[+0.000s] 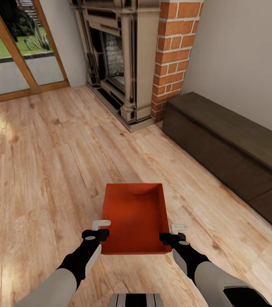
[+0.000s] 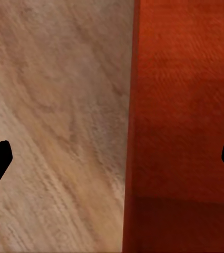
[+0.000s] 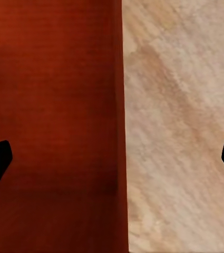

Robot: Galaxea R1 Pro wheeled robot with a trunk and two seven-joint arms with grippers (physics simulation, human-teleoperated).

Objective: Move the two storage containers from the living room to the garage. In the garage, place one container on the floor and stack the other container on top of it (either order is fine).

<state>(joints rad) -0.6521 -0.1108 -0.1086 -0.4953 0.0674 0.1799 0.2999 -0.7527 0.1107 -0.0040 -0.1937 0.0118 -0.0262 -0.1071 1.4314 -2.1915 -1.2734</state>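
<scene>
Above the light wood plank floor (image 1: 46,162) of the living room, an orange-red storage container (image 1: 136,217) is being held between both arms, its long axis running away from the robot toward the brick fireplace (image 1: 131,59), its open top facing up. Nothing is lying inside it. The left gripper (image 1: 98,229) is being kept wide apart astride the container's left wall, the right gripper (image 1: 175,233) likewise astride the right wall; whether the fingers are being pressed against it cannot be told.

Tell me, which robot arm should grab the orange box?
Probably both: the left gripper straddles the storage container's left wall, the right gripper its right wall. Both look open, equally placed.
</scene>
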